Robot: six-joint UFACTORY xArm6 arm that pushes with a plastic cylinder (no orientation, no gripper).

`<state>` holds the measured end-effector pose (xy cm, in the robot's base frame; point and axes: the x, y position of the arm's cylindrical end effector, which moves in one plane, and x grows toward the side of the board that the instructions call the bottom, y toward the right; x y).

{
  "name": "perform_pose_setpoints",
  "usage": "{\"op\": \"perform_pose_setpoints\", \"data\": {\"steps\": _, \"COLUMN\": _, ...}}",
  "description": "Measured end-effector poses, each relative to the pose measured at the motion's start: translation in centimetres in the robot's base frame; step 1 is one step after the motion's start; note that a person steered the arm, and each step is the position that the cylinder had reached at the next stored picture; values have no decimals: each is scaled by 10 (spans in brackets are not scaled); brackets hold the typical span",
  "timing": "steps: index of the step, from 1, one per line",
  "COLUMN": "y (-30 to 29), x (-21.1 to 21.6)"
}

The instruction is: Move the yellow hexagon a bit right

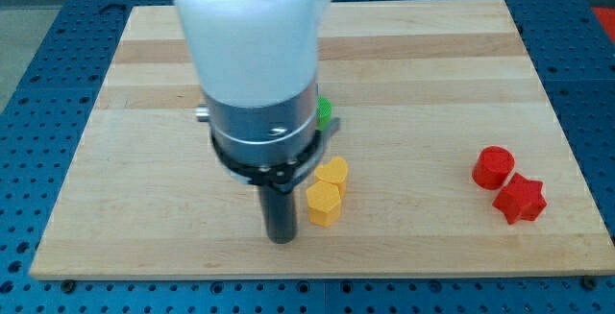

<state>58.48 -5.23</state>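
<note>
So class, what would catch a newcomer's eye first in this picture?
The big white and grey arm fills the view's upper middle, its dark rod ending at my tip, just left of the yellow hexagon. A yellow heart touches the hexagon from above. A red cylinder and red star sit at the right.

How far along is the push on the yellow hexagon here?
Done: my tip is set on the board just left of the yellow hexagon, close to it; contact can't be confirmed. In hand: lining up a rightward push. Left: the shift itself. The hexagon sits against the yellow heart, and nothing shows it displaced.
</note>
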Motion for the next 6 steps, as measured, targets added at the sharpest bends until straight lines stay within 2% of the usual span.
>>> {"op": "perform_pose_setpoints", "data": {"steps": 2, "y": -11, "x": -24}}
{"op": "perform_pose_setpoints", "data": {"steps": 4, "y": 84, "x": -24}}
{"op": "perform_pose_setpoints", "data": {"steps": 5, "y": 82, "x": -24}}
{"op": "perform_pose_setpoints", "data": {"steps": 6, "y": 47, "x": -24}}
